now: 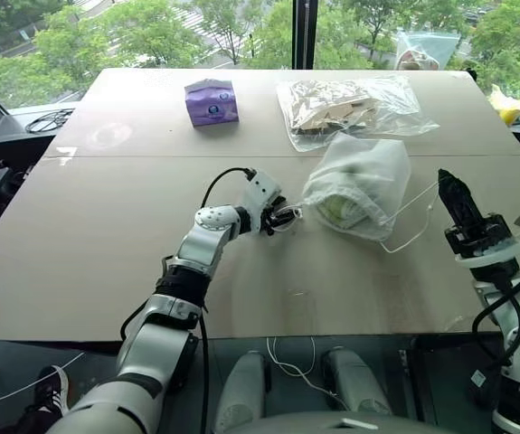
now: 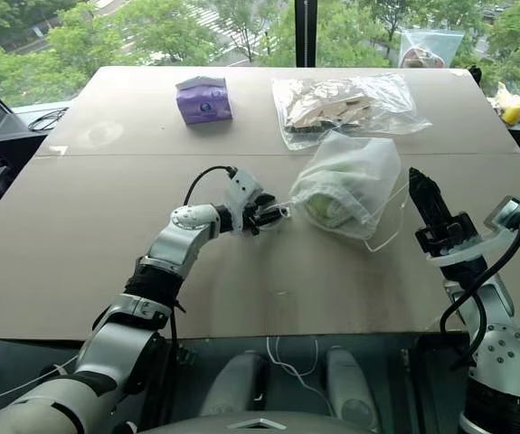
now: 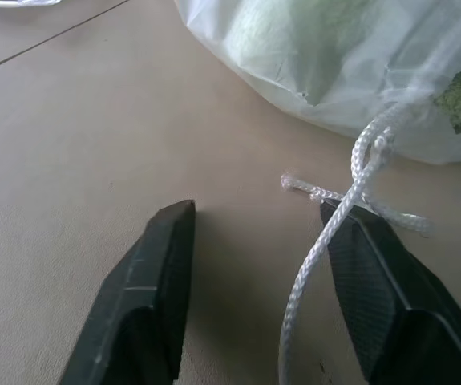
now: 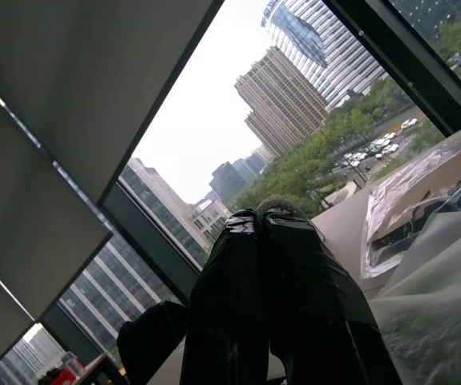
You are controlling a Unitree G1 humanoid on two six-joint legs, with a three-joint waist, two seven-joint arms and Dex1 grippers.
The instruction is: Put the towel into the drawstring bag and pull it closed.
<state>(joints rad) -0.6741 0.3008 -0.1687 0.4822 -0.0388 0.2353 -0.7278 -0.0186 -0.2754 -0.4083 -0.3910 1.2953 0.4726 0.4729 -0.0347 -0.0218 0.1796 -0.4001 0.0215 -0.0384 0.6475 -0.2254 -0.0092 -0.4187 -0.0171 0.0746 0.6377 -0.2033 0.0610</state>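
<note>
The drawstring bag [image 1: 368,172] lies on its side in the middle of the table, and the light green towel [image 1: 345,210] shows through its milky plastic. My left gripper [image 1: 282,217] is low over the table at the bag's left side. In the left wrist view its fingers [image 3: 158,273] stand apart, with a white cord [image 3: 350,200] from the bag's mouth lying between them, close against one finger. A second cord loop [image 1: 404,240] runs from the right side of the bag up to my right gripper's fingertips. My right gripper [image 1: 449,194] is raised to the right of the bag, pointing up, shut and holding that cord loop at its fingertips.
A purple tissue pack [image 1: 211,101] sits at the back left of the table. A larger clear bag with brown paper contents [image 1: 341,104] lies just behind the drawstring bag. More bags and a yellow item [image 1: 508,108] rest on the window ledge at the back right.
</note>
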